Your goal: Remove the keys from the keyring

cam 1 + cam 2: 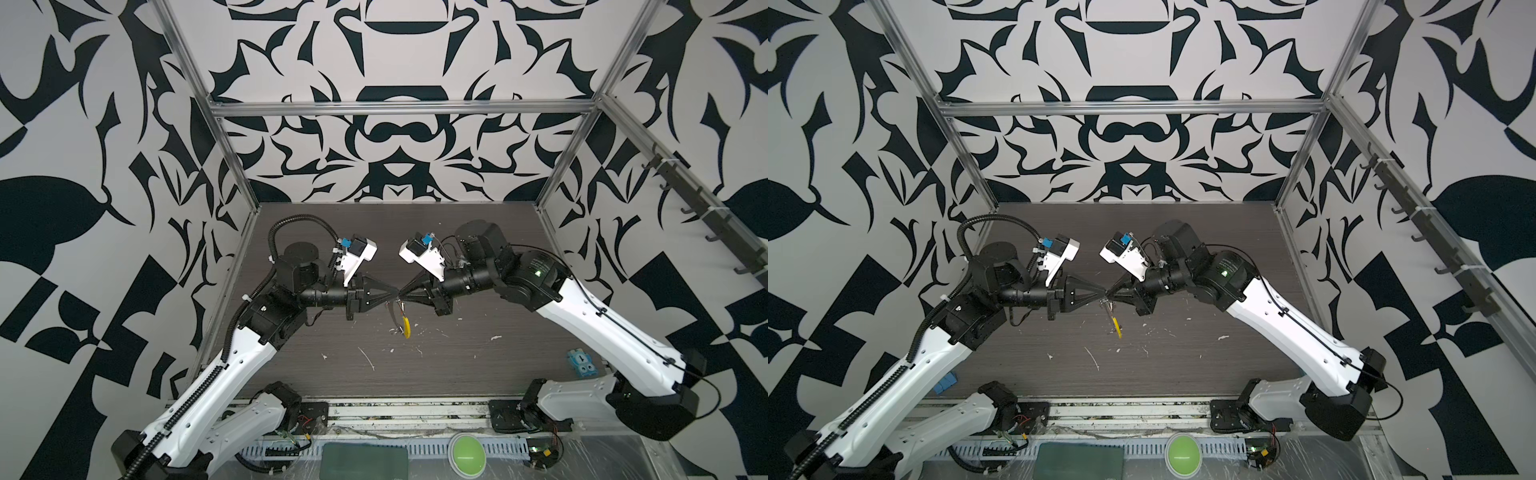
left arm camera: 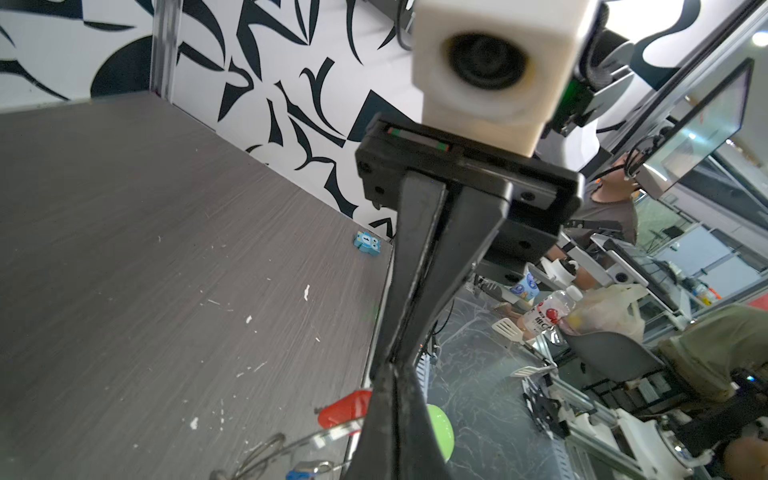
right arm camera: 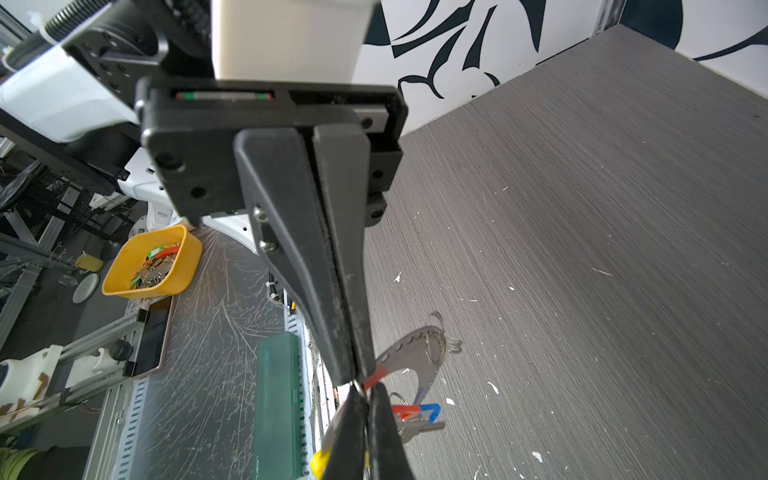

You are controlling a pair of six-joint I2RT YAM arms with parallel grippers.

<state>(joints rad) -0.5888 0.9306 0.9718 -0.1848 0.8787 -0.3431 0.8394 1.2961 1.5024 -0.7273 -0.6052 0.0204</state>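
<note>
Nearest the front edge of the table (image 1: 457, 365), the light-blue block (image 1: 582, 362) is taken as the mark for places. Well apart from the block, farther back and toward the table's middle, the keyring (image 2: 259, 451) is seen hanging beneath the arms, with its yellow sleeve (image 1: 407, 327) as the lowest and nearest part. The ring is a thin grey wire loop. It is judged light, springy and slick, so a hold is best taken on the sleeve or on bare wire close to the opening, where twisting is least likely. On the same loop the keys (image 3: 415, 417) are gathered: a red-headed key (image 3: 404, 409) and a blue-headed key (image 3: 431, 412), side by side, with small silver blades. They are judged tiny, loose and apt to swing, and the plastic heads are the parts to be pinched, since the blades are smooth. Farthest from the block, the left gripper (image 1: 395, 296) and right gripper (image 1: 403, 294) stand tip to tip at the ring's top, both fully closed. The ring appears to be carried by the left, but what the right nips cannot be told.
</note>
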